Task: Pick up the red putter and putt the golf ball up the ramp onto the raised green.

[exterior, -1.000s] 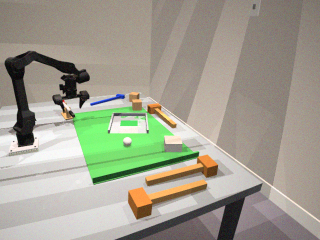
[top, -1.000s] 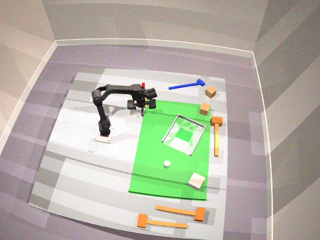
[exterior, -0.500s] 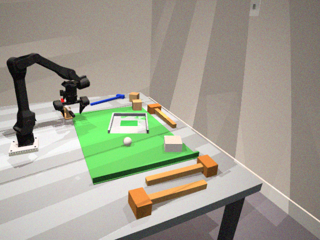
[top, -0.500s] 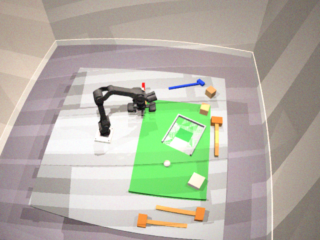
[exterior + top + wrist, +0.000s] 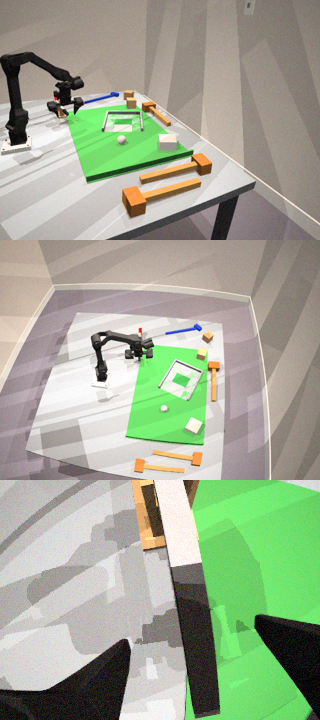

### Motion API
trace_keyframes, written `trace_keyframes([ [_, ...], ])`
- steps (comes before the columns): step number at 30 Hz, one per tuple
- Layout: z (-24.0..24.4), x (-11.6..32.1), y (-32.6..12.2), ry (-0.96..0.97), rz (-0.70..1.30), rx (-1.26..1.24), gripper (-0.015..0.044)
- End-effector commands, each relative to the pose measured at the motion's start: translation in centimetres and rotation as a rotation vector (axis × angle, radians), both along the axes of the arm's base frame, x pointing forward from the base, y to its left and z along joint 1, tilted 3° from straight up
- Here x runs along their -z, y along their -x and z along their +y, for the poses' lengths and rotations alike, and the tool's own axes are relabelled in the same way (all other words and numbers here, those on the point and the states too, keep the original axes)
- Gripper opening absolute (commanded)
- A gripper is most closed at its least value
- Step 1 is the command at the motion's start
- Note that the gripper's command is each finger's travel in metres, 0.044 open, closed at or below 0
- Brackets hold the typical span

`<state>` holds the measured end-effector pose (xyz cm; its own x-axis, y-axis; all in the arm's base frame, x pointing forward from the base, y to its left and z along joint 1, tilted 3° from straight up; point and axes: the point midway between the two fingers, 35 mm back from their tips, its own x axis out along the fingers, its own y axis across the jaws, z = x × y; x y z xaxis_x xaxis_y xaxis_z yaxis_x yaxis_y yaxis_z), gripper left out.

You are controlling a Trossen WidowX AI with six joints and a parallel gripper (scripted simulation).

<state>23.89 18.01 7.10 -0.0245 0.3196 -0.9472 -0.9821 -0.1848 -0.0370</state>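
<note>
Mat (image 5: 155, 420): bright green. Ball (image 5: 163, 408): white. Putter (image 5: 180, 540): white shaft, black grip, red head (image 5: 140, 330). Stand (image 5: 148, 514): tan. Second putter (image 5: 184, 330): blue. Three mallets (image 5: 165, 171): orange heads, lighter orange handles. Two cubes (image 5: 207, 336): tan. Block (image 5: 193, 425): white. Arm (image 5: 116, 337): black. Table (image 5: 64, 405): grey, streaked.

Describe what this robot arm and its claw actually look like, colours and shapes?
The arm is matte black all over, built of slim boxy links joined by rounded cylindrical joints, rising from a small white square base plate. Its gripper is black too, with two pointed, wedge-shaped fingers. No cables, stickers or markings show.
</note>
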Motion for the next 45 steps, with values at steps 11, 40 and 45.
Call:
trace_keyframes([
  [11,0.0,0.6,0.0,0.001,0.003,0.0,0.0282],
  [40,-0.1,-4.8,-0.3,0.001,0.002,0.0,0.0],
  [45,-0.4,-7.5,-0.1,0.001,0.003,0.0,0.0],
])
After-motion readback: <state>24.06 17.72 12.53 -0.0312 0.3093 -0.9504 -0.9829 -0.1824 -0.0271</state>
